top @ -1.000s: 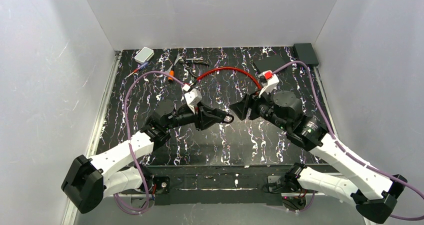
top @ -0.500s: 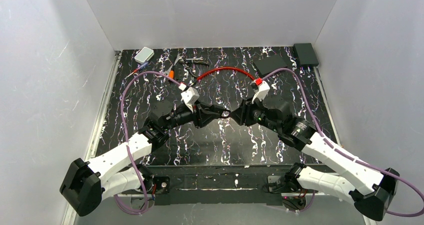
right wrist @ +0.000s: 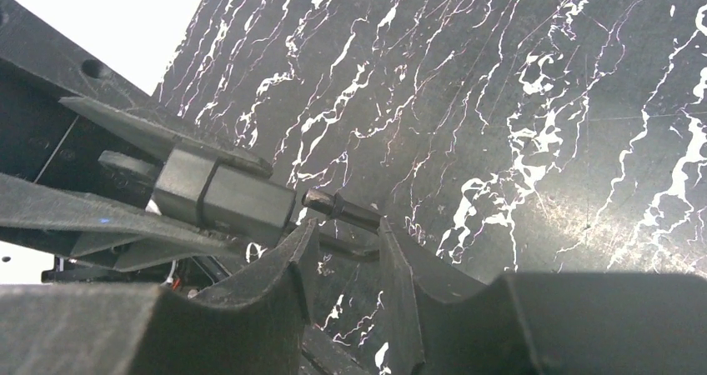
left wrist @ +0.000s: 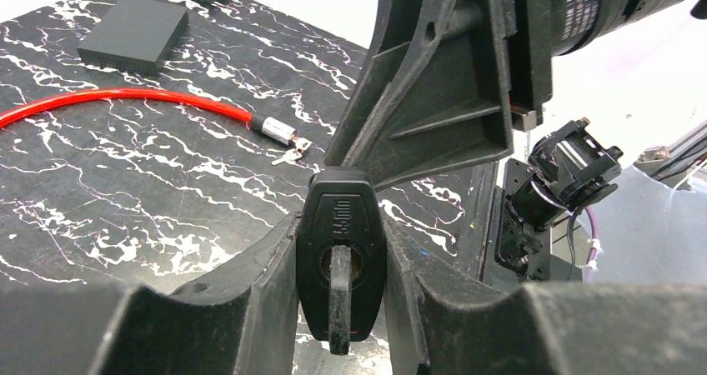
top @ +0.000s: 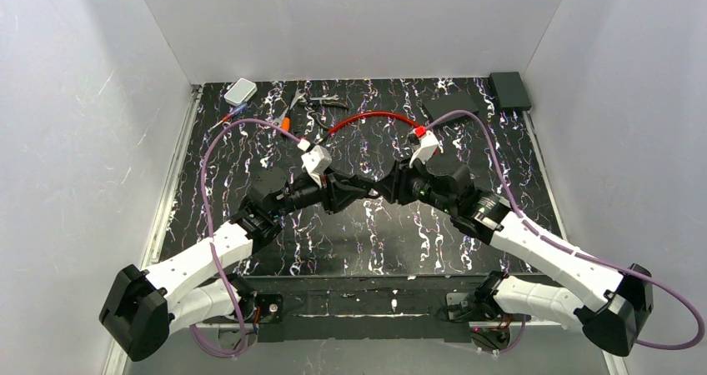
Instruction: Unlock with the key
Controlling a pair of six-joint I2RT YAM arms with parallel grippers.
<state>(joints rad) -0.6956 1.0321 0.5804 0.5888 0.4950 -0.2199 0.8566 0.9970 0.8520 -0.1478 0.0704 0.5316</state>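
A black padlock (left wrist: pixel 340 225) is clamped at its sides in my shut left gripper (left wrist: pixel 342 227), and its shackle (left wrist: pixel 338 300) points at my right gripper. In the top view the two grippers meet tip to tip above mid-table, left gripper (top: pixel 369 190) against right gripper (top: pixel 386 189). The right wrist view shows the padlock body (right wrist: pixel 225 196) at left and its shackle (right wrist: pixel 343 210) spanning the gap of my right gripper (right wrist: pixel 346 229), whose fingers are shut on it. A small key (left wrist: pixel 293 150) lies on the table by the metal end of a red cable (left wrist: pixel 125 98).
The red cable (top: pixel 375 117) arcs across the back of the table. A grey box (top: pixel 241 91), loose tools (top: pixel 321 102) and two black boxes (top: pixel 509 86) (top: pixel 450 107) lie along the back edge. White walls close in three sides.
My right gripper has moved left up to the padlock and its jaws have narrowed around the shackle. The left gripper has kept its hold in nearly the same place.
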